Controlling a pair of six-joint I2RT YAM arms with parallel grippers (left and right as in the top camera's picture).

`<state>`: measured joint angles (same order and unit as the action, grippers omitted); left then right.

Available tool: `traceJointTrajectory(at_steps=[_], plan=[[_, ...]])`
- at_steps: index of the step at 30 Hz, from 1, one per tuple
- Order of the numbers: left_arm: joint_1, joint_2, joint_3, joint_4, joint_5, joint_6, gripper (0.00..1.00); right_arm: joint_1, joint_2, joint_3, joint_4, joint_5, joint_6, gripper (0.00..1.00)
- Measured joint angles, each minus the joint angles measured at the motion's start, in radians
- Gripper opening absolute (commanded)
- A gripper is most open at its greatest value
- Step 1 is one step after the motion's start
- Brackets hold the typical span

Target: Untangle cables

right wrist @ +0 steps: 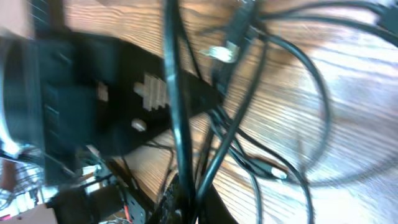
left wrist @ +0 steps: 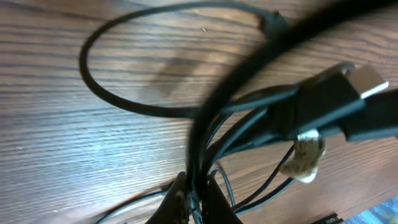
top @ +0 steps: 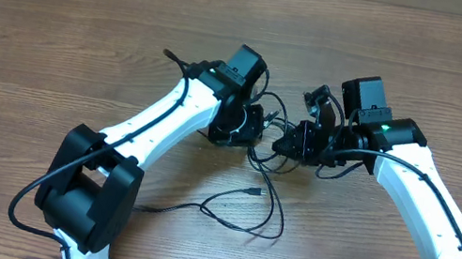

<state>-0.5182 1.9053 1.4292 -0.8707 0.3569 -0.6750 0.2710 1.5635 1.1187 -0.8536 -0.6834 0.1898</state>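
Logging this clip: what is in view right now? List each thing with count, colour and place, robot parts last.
table: one, brown wood grain, fills the whole view
cables: several, exact count unclear, thin and black, tangled at the centre between the two grippers, with loops trailing toward the near edge
plug: one seen close up, black with a silver tip, on a cable end in the tangle
band: one, off-white, on a cable below the plug
left arm: one, white with black joints, reaching in from the near left
right arm: one, white and black, from the near right
left gripper: black, shut on cables
right gripper: black, shut on cables
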Motion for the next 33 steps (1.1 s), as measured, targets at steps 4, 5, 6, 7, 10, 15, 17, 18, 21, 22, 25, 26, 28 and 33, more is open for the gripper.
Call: traceJointTrajectory(at_steps=[4, 5, 6, 7, 10, 15, 17, 18, 21, 22, 25, 26, 28, 33], plan=[[0.028, 0.0, 0.005, -0.013, 0.01, 0.032, 0.04, 0.001, 0.0, 0.0, -0.084, 0.108, 0.0, 0.04], [0.035, 0.0, 0.01, -0.015, 0.013, 0.043, 0.04, 0.002, 0.0, 0.0, -0.108, 0.148, 0.005, 0.04], [0.04, 0.0, 0.016, -0.016, 0.018, 0.051, 0.04, 0.003, 0.0, 0.0, -0.129, 0.19, 0.011, 0.04], [0.047, 0.0, 0.022, -0.018, 0.021, 0.064, 0.04, 0.004, 0.0, 0.0, -0.148, 0.232, 0.021, 0.04], [0.063, 0.0, 0.039, -0.03, 0.032, 0.088, 0.04, 0.006, 0.0, -0.001, -0.188, 0.351, 0.056, 0.04], [0.093, 0.0, 0.056, -0.058, 0.047, 0.129, 0.04, 0.007, 0.0, -0.036, -0.212, 0.545, 0.172, 0.04], [0.106, 0.0, 0.056, -0.075, 0.043, 0.138, 0.04, 0.006, 0.0, -0.06, -0.214, 0.62, 0.23, 0.04], [0.117, 0.0, 0.056, -0.084, 0.035, 0.146, 0.04, 0.005, 0.0, -0.076, -0.224, 0.666, 0.263, 0.05], [0.154, 0.0, 0.056, -0.104, 0.019, 0.167, 0.04, 0.004, 0.0, -0.115, -0.231, 0.768, 0.364, 0.04], [0.165, 0.0, 0.056, -0.11, 0.016, 0.176, 0.04, 0.004, 0.0, -0.121, -0.232, 0.791, 0.389, 0.04], [0.197, 0.0, 0.057, -0.13, 0.003, 0.194, 0.04, 0.003, 0.0, -0.138, -0.23, 0.866, 0.482, 0.04], [0.204, 0.0, 0.057, -0.138, 0.0, 0.199, 0.04, 0.003, 0.0, -0.142, -0.227, 0.878, 0.502, 0.05], [0.213, 0.0, 0.057, -0.148, -0.003, 0.213, 0.04, -0.002, 0.0, -0.147, -0.19, 0.882, 0.529, 0.05], [0.217, 0.0, 0.057, -0.161, -0.006, 0.242, 0.04, -0.01, 0.0, -0.148, 0.002, 0.654, 0.383, 0.27]])
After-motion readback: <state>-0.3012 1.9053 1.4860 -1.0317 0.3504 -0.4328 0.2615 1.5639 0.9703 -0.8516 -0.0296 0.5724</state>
